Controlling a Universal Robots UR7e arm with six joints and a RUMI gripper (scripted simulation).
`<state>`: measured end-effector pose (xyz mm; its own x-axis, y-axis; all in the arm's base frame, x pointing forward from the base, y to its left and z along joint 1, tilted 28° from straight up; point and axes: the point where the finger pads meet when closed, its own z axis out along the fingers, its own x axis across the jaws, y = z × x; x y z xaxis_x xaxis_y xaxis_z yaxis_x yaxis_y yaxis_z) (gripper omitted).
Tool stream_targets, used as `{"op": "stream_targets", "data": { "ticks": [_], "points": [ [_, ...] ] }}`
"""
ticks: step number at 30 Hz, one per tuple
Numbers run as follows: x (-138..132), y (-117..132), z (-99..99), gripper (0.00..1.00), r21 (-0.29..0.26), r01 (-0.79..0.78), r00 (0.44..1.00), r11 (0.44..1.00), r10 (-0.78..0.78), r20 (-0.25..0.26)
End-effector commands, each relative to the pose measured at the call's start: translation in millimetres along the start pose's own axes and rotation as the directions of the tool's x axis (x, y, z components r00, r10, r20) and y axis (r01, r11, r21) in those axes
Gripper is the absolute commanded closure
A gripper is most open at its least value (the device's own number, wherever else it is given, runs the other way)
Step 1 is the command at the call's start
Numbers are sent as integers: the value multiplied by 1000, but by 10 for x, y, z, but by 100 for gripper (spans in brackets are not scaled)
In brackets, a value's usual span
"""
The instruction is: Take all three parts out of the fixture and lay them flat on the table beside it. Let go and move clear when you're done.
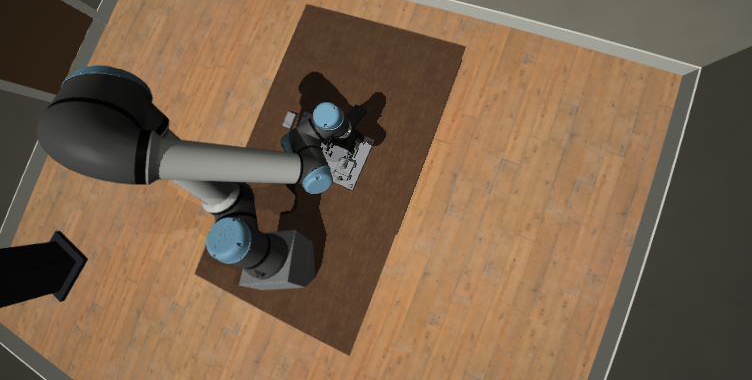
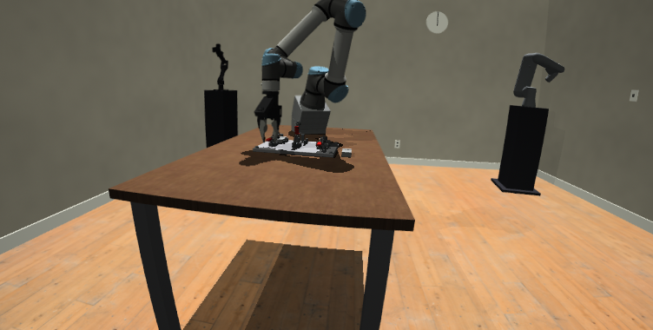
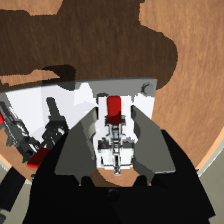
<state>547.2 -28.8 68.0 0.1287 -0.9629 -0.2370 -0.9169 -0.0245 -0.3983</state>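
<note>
Gripper (image 1: 344, 141) (image 2: 269, 139) (image 3: 114, 106): hung low over one end of the plate, black-bodied, with flat-faced grey fingers tapering toward the tips; pointed down.
Jaws: stood partly open, with nothing gripped; straddled a clamp in the wrist view, with gaps visible at both sides.
Fixture (image 1: 362, 158) (image 2: 305, 146) (image 3: 75, 102): lay flat on the table, rectangular, smooth and pale, edged in grey; showed a round fastener near one corner.
Clamp between fingers: carried a smooth, bright red, rounded grip; showed narrow metallic linkage below.
Other clamps: rose dark and jointed from the plate; included one with an upright red handle (image 2: 297, 129).
Pale block (image 1: 289, 119) (image 2: 346, 152): sat on the table just beside the fixture, apart from it; looked small, boxy and light grey. Could not be confirmed as one of the three parts.
Parts in fixture: could not be counted or told apart from pale, metallic hardware.
Table (image 1: 421, 71) (image 2: 255, 181) (image 3: 190, 65): showed brown, fine-grained wood, dark at the edge; stood on dark, straight-sided legs.
Arm (image 1: 231, 161) (image 2: 301, 32): reached over in smooth grey tubes with blue, rounded joint caps; rose from a boxy grey pedestal (image 1: 302, 272) (image 2: 317, 122).
</note>
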Motion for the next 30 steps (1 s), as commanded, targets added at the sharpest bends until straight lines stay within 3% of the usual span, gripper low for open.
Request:
{"op": "stream_targets", "data": {
  "ticks": [1, 2, 30],
  "points": [
    [1, -4, -4, 72, 1, 0, 1000, 1000, 0, -1],
    [1, -4, -4, 100, 1, 0, 1000, 1000, 0, -1],
    [1, -4, -4, 100, 1, 0, 1000, 1000, 0, -1]
  ]
}}
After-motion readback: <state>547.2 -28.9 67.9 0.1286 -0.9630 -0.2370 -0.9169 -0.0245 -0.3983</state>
